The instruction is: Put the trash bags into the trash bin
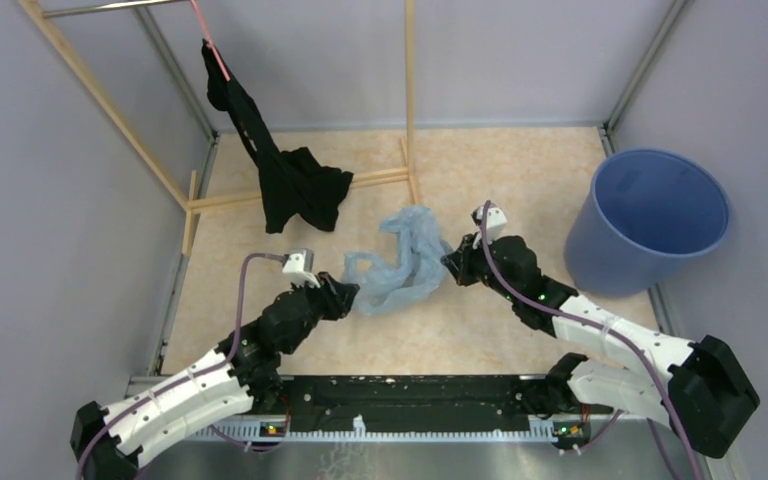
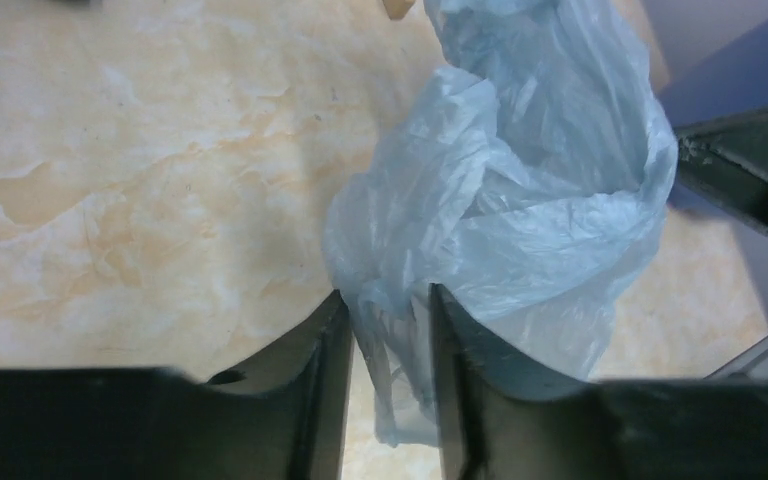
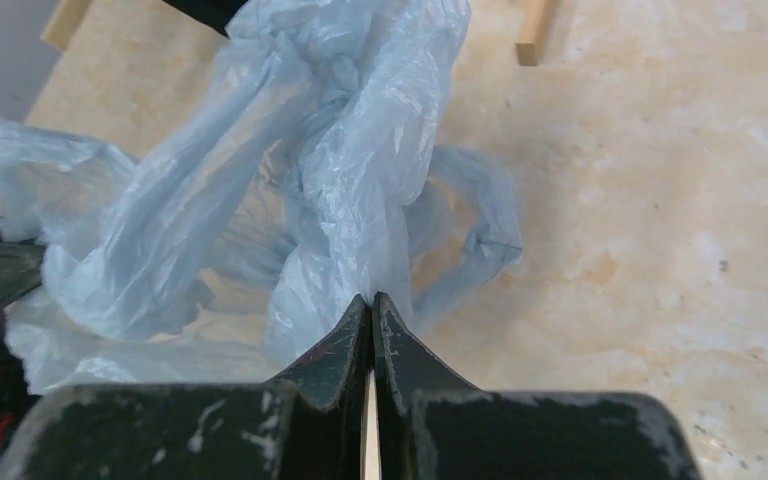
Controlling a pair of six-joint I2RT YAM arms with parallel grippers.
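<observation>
Covering the floor of the workspace is a beige marbled table (image 1: 520, 180), which is enclosed by pale grey walls (image 1: 60, 200). A wooden frame (image 1: 409, 80) is set up at the back, and a black garment (image 1: 295, 185) is hung from it down to the surface.

Only from above is the trash bin (image 1: 610, 265) seen whole. It is stood upright at the right edge, well apart from the trash bag (image 1: 405, 262), which is stretched between the two arms at mid-table.

The grippers are shown up close by the wrist cameras. A bunch of film is loose between the narrowly parted fingers of the left gripper (image 2: 388, 380). The right gripper (image 3: 371, 320) is pressed almost fully closed, with film pinched at its tips. A handle loop (image 3: 480, 230) is seen lying on the table beyond.
</observation>
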